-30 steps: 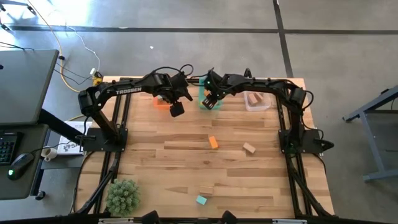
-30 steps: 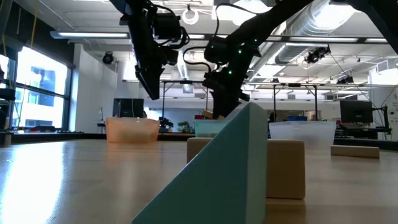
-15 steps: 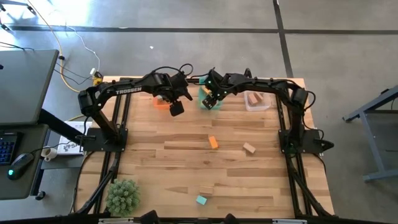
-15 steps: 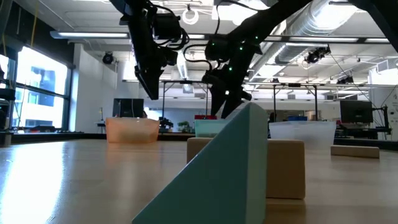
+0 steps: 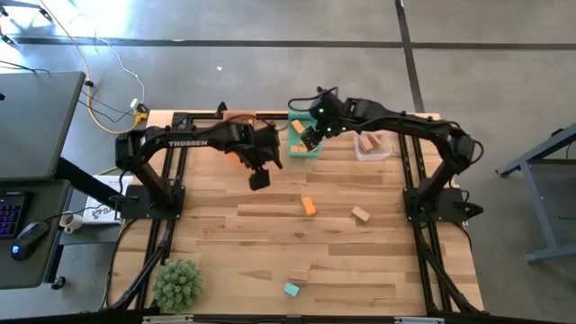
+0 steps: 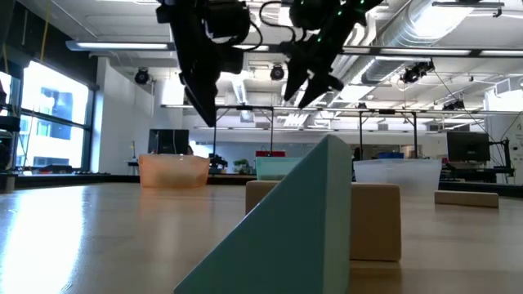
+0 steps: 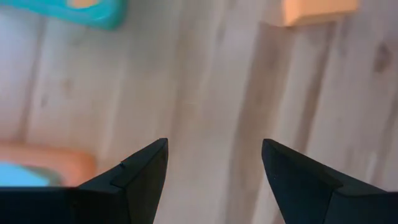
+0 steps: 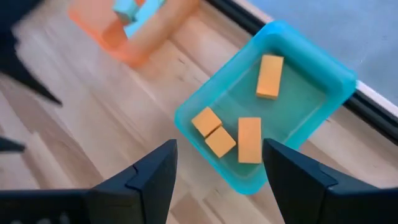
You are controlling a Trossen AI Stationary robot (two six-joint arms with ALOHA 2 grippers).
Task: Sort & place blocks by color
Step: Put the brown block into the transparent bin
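Fuzzy green plant (image 5: 176, 283): near the front left corner of the wooden table (image 5: 225, 234).

Left gripper (image 5: 259, 178): raised over bare wood left of the table's middle, toward the back edge; fingers spread apart, nothing between them, as the left wrist view confirms (image 7: 214, 165).

Orange bin (image 8: 134, 31): at the back edge, left of centre; largely hidden under the left arm in the high view. At least one teal block (image 8: 127, 9) lies inside.

Teal bin (image 5: 304, 144): at the back edge, about centre, just right of the orange bin. The right wrist view (image 8: 292, 56) shows four orange blocks (image 8: 249, 139) inside: two bars and two cubes, the cubes touching each other.

Right gripper (image 5: 309, 137): held above the teal bin, well off the table in the low view (image 6: 315, 82); fingers released and wide, empty.

Clear bin (image 5: 372, 146): at the back edge, right of the teal bin; plain wood blocks (image 5: 369, 142) inside, number not clear.

Loose orange block (image 5: 309, 206): on the table near its middle.

Loose wood block (image 5: 361, 214): on the table right of the orange block, apart from it.

Loose wood bar (image 5: 299, 274): toward the front edge, about centre.

Loose teal block (image 5: 292, 290): just in front of the wood bar, nearest the front edge; it fills the foreground of the low view (image 6: 302, 229).
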